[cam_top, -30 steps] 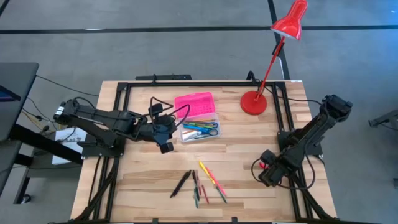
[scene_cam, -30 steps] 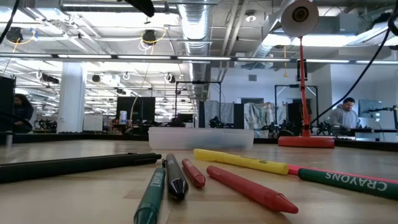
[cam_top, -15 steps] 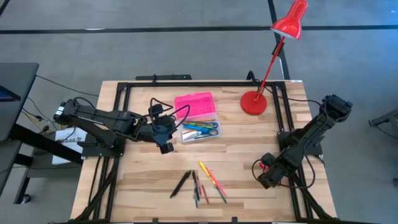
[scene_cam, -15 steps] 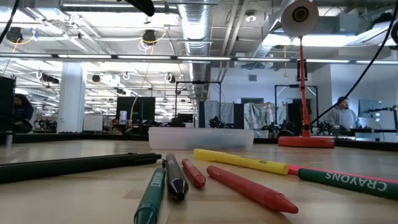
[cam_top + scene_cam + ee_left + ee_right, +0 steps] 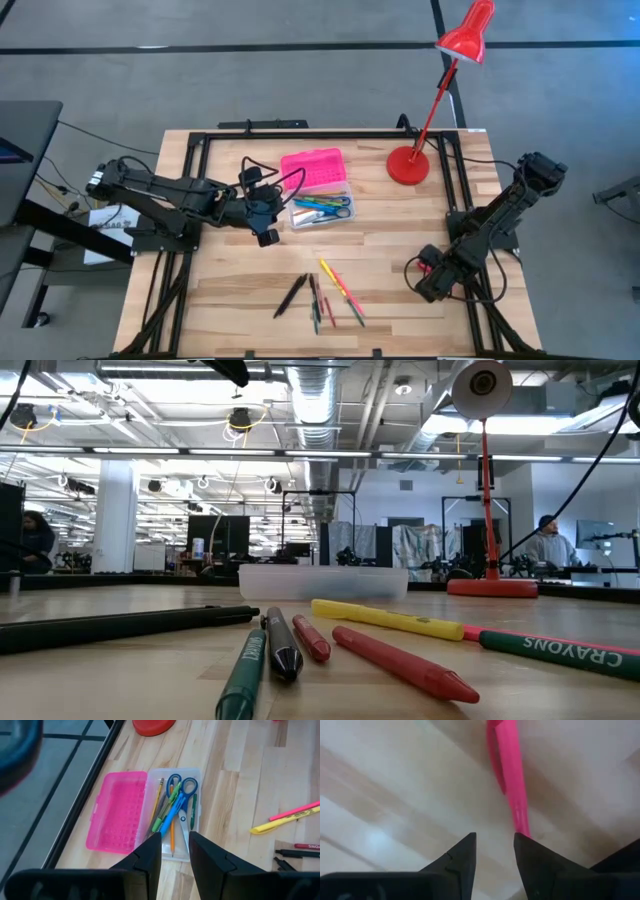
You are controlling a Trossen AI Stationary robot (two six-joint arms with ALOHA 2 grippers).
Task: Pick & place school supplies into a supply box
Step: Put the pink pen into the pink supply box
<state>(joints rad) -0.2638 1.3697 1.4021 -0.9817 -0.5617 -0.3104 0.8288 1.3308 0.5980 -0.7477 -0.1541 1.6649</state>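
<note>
So we judge the task partly done. The supply box sits open near the middle of the bench, its pink lid folded back toward the back edge of the bench. Inside the clear base we see blue-handled scissors, a green marker, a blue pen and a pencil or two lying lengthwise.

What is left is a loose cluster near the front edge of the bench: a yellow and pink highlighter, a black pen, a green crayon, red crayons and a few more thin sticks we cannot separate from above. One pink pen lies on the bench on the right side, well apart from that cluster.

Our left end effector hangs just beside the box with its fingers a little apart and nothing between them. Our right end effector is low over the bench at the right side, fingers apart, with the pink pen just ahead of the tips and not yet gripped. We reckon that pen is the next item to go in, with the front cluster to follow
</note>
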